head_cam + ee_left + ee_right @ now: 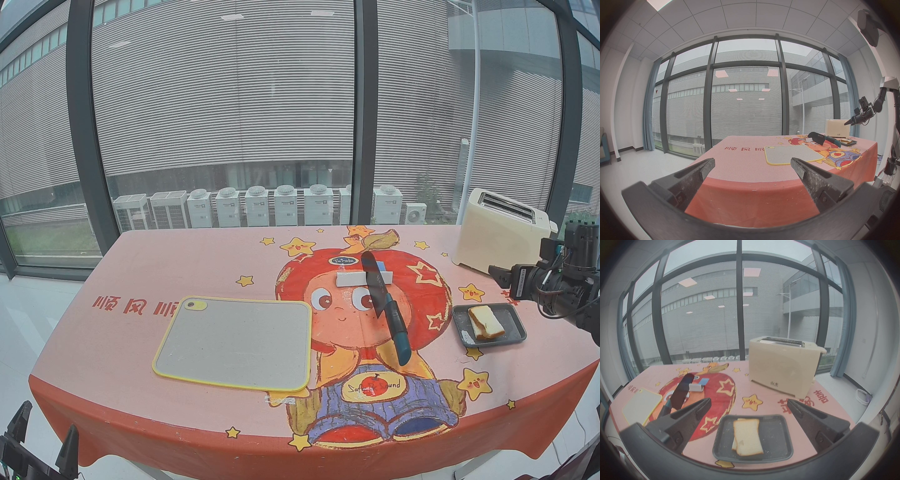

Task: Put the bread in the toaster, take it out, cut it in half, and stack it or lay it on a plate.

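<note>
Right wrist view: the right end effector hangs spread wide and empty; the bread lies just ahead of it, lower, in a dark tray on the desk, near the toaster.

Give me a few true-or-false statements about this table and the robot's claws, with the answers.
1. The bread lies on the tray. True.
2. The knife lies on the board. False: it lies on the cloth beside the board, with its blade propped on a small white rest.
3. The right gripper holds the bread. False: it is open near the tray and holds nothing.
4. The toaster stands on the far side of the tray. True.
5. The left gripper is open. True.
</note>
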